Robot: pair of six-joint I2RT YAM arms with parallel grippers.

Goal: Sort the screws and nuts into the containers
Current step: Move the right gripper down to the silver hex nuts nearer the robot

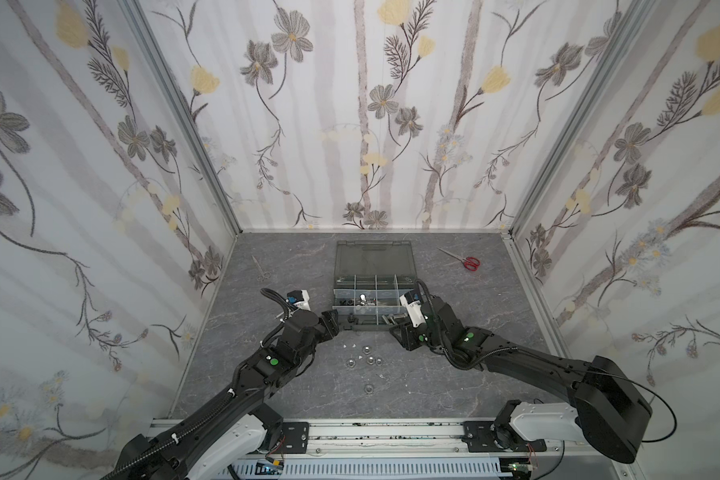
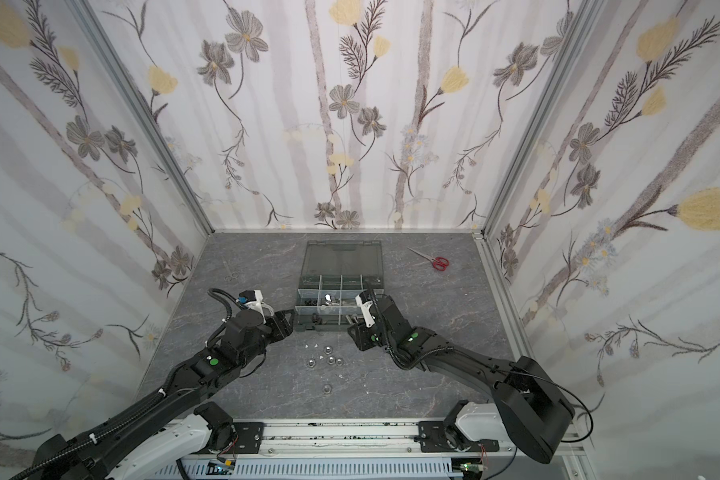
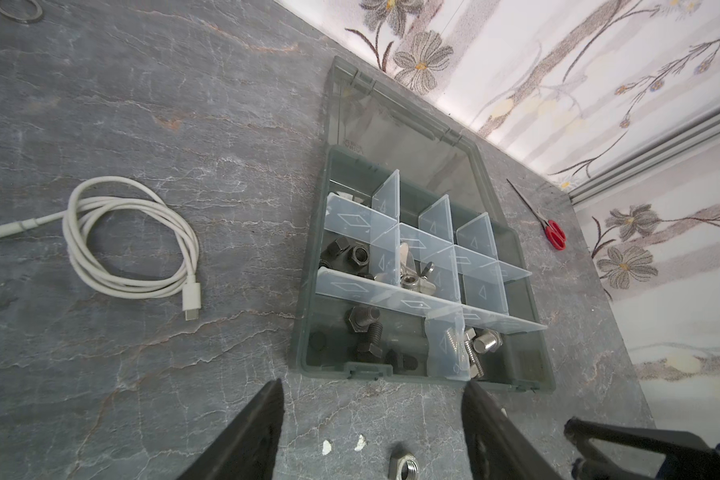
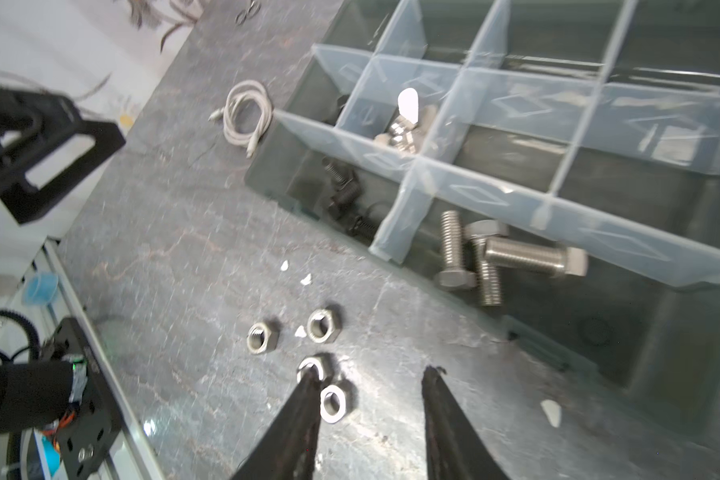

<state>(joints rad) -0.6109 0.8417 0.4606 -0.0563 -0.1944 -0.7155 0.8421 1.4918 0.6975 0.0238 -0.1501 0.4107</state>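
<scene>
The dark grey organizer case (image 1: 368, 328) lies open at the middle back, its containers (image 3: 431, 249) set off by pale dividers. Black screws (image 3: 364, 328) and silver screws (image 4: 495, 262) lie in the two front compartments. Black nuts (image 3: 350, 253) sit in a compartment behind them. Several silver nuts (image 1: 366, 357) lie loose on the table in front of the case, and one nut (image 1: 367, 388) lies nearer me. My left gripper (image 3: 373, 399) hangs open at the case's front left corner, holding nothing. Over the loose nuts my right gripper (image 4: 371, 374) is open, with one nut (image 4: 334, 403) beside a finger.
Red scissors (image 1: 470, 262) lie at the back right and small metal scissors (image 1: 262, 272) at the back left. A coiled white cable (image 3: 129, 237) lies left of the case. White flecks (image 1: 350, 345) dot the table near the nuts. The smoky lid (image 1: 373, 257) lies flat behind the case.
</scene>
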